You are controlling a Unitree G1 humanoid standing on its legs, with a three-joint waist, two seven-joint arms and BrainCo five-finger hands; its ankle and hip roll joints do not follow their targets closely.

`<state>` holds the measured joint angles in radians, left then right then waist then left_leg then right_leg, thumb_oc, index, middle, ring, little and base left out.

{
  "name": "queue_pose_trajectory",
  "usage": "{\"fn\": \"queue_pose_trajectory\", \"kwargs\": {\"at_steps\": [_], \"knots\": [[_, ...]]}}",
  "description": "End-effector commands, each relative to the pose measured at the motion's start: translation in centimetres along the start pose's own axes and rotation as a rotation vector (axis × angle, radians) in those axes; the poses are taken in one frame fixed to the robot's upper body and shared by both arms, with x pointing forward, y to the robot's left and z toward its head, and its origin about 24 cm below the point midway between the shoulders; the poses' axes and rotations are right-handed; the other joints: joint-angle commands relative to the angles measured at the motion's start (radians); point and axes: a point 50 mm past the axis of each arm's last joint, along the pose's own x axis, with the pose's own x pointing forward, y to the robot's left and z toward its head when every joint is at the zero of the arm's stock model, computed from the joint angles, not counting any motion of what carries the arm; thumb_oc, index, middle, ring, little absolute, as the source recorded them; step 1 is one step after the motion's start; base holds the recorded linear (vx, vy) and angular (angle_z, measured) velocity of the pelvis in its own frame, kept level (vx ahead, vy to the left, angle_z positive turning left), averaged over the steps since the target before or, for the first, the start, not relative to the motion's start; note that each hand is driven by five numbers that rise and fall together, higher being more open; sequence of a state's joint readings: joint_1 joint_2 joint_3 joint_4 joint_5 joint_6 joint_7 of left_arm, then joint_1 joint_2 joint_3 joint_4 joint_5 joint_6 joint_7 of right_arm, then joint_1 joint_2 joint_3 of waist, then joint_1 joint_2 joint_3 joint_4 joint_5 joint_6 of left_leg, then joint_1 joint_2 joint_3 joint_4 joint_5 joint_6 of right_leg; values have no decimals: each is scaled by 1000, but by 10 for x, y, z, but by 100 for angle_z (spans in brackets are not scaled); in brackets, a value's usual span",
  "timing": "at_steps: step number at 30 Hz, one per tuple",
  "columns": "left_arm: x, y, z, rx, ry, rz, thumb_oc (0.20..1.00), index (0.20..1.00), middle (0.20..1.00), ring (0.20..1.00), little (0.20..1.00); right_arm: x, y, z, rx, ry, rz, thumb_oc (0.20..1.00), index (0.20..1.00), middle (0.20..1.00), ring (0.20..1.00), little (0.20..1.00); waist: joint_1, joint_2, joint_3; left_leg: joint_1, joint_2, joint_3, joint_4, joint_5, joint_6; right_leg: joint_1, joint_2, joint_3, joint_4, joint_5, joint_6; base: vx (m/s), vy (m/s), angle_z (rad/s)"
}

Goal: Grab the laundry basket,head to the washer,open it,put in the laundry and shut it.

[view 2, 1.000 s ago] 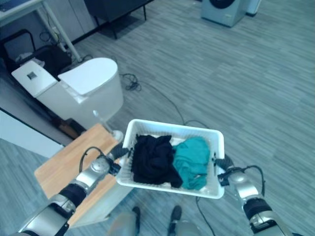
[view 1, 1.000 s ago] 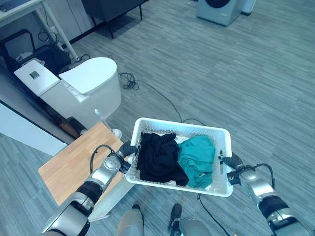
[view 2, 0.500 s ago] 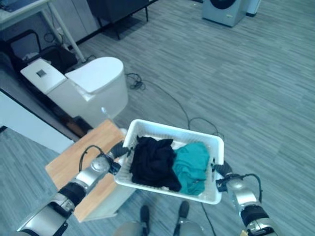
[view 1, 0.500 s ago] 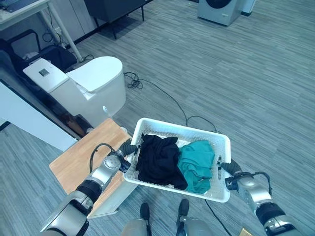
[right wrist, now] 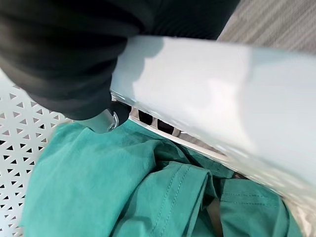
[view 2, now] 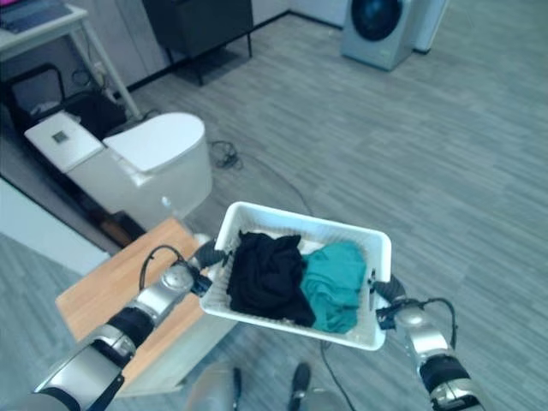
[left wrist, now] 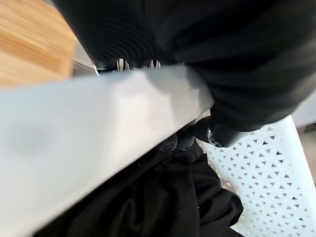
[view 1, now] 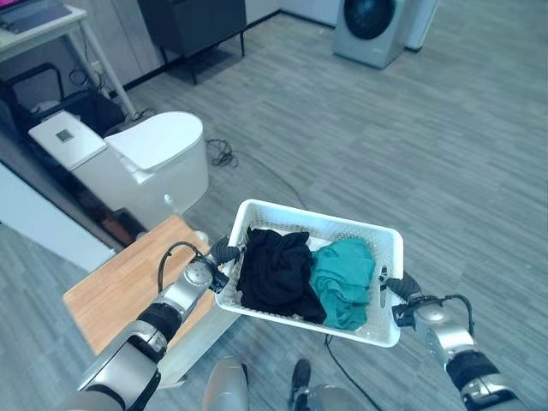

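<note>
The white perforated laundry basket (view 1: 387, 244) is held in the air between both hands, above the grey plank floor (view 1: 445, 154). The left hand (view 1: 219, 254) grips the basket's left rim, with its fingers (left wrist: 174, 143) curled over the rim into the basket. The right hand (view 1: 396, 284) is clamped on the right rim in the same manner. Inside the basket, a black garment (view 1: 274, 274) fills the left half and a teal garment (view 1: 344, 278) fills the right half, the two touching. The washer (view 1: 370, 27) stands well apart, at the far end of the floor. A wooden tabletop (view 1: 120, 287) sits beside the left arm, next to a white toilet (view 1: 158, 158).
</note>
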<state>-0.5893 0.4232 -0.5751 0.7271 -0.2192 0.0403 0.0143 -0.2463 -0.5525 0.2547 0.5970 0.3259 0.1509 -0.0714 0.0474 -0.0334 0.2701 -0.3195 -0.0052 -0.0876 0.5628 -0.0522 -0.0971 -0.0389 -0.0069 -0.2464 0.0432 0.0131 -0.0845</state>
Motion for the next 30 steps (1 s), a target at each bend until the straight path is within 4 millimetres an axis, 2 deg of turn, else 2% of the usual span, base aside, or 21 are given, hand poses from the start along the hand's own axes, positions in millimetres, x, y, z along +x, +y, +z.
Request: {"fn": "queue_pose_trajectory", "kwargs": {"at_steps": [1,5,7,10,11,12,13,14,15,16,17,18,19,20,23,24,25,26,27,29,30], "knots": [[5,23,24,16,-87,74,200,200,200,200,200,-4,4,48,41,-257,90,200,200,200,200,200,57,45,-21,-40,-18,46,-339,162,36,95,60,60,16,-160,94,275,-24,-67],[-1,28,8,-10,-51,87,200,200,200,200,200,3,29,52,82,-252,146,200,200,200,200,200,106,30,-18,-101,-32,49,-488,222,23,154,92,105,4,-203,91,384,-9,-52],[-8,31,-2,-41,-36,101,200,200,200,200,200,4,43,56,87,-256,192,200,200,200,200,200,124,22,-33,-98,-8,87,-497,222,36,182,97,126,7,-229,91,530,63,-41],[-13,36,-10,-48,-24,117,200,200,200,200,200,3,58,59,97,-267,234,200,200,200,200,200,141,-2,-53,-73,-5,88,-468,237,57,212,87,141,24,-248,95,396,63,-49],[-18,41,-15,-44,-18,130,200,200,200,200,200,2,62,58,108,-271,249,200,200,200,200,200,151,-22,-63,-71,-8,98,-447,227,67,223,78,141,45,-257,103,407,61,-16],[-21,45,-18,-50,-20,148,200,200,200,200,200,1,70,56,120,-270,271,200,200,200,200,200,165,-48,-69,-68,-20,118,-413,202,81,223,62,135,106,-244,125,706,124,-20],[-28,46,-28,-45,3,153,200,200,200,200,200,-2,78,55,127,-274,300,200,200,200,200,200,174,-79,-82,-37,-33,153,-394,156,109,177,31,112,246,-152,192,717,157,-32],[-30,48,-32,-41,12,161,200,200,200,200,200,-2,79,55,123,-273,304,200,200,200,200,200,171,-85,-85,-16,-44,162,-393,136,125,149,13,103,339,-72,229,481,119,-31],[-30,48,-32,-41,12,161,200,200,200,200,200,-2,79,55,122,-273,304,200,200,200,200,200,172,-83,-88,-18,-41,162,-394,138,124,146,16,104,338,-68,229,313,109,-24],[-33,48,-35,-39,19,159,200,200,200,200,200,-3,79,55,120,-275,304,200,200,200,200,200,161,-83,-86,10,-49,164,-399,117,138,117,-2,97,432,-4,256,412,174,4],[-34,47,-38,-33,28,157,200,200,200,200,200,-3,76,59,107,-288,298,200,200,200,200,200,139,-61,-88,60,-45,161,-413,89,166,52,-14,87,588,76,277,415,175,13],[-34,47,-38,-33,28,157,200,200,200,200,200,-3,76,59,107,-288,298,200,200,200,200,200,138,-62,-88,60,-47,162,-413,89,166,51,-16,88,592,73,278,423,181,26],[-34,49,-36,-31,24,167,200,200,200,200,200,-3,73,63,105,-303,292,200,200,200,200,200,123,-43,-84,103,-40,151,-438,82,176,-13,-32,75,666,56,271,366,146,32],[-31,53,-28,-25,6,180,200,200,200,200,200,-2,67,69,92,-321,275,200,200,200,200,200,93,-9,-74,167,-35,124,-472,74,183,-124,-49,66,667,7,238,508,152,26],[-27,56,-16,-11,-28,178,200,200,200,200,200,-1,54,71,95,-328,245,200,200,200,200,200,36,6,-66,248,-56,62,-477,31,177,-200,-8,135,473,-66,203,463,-16,53],[-25,56,-13,-8,-33,176,200,200,200,200,200,-1,50,72,99,-330,236,200,200,200,200,200,18,5,-68,274,-65,41,-473,4,172,-212,-7,178,343,-68,200,310,-70,55],[-25,56,-13,-8,-34,176,200,200,200,200,200,-1,50,72,99,-331,235,200,200,200,200,200,18,7,-68,274,-63,41,-474,6,171,-210,-5,177,336,-63,200,453,-106,71],[-22,54,-6,-7,-52,177,200,200,200,200,200,-2,43,76,97,-342,217,200,200,200,200,200,-10,9,-69,311,-77,4,-460,-46,164,-252,-29,245,128,-11,218,444,-101,50],[-20,53,-5,-6,-53,177,200,200,200,200,200,-2,41,78,101,-351,209,200,200,200,200,200,-20,6,-67,333,-85,-13,-453,-66,161,-290,-45,270,74,23,228,633,-143,37],[-18,51,-4,-10,-57,177,200,200,200,200,200,-2,38,79,104,-355,201,200,200,200,200,200,-28,17,-63,364,-82,-25,-436,-101,158,-310,-61,257,4,57,241,504,-96,42],[-18,48,-4,-2,-55,169,200,200,200,200,200,-3,41,79,96,-355,211,200,200,200,200,200,-41,28,-69,439,-83,-30,-414,-145,148,-336,-86,157,-53,78,259,672,-129,71]]}}
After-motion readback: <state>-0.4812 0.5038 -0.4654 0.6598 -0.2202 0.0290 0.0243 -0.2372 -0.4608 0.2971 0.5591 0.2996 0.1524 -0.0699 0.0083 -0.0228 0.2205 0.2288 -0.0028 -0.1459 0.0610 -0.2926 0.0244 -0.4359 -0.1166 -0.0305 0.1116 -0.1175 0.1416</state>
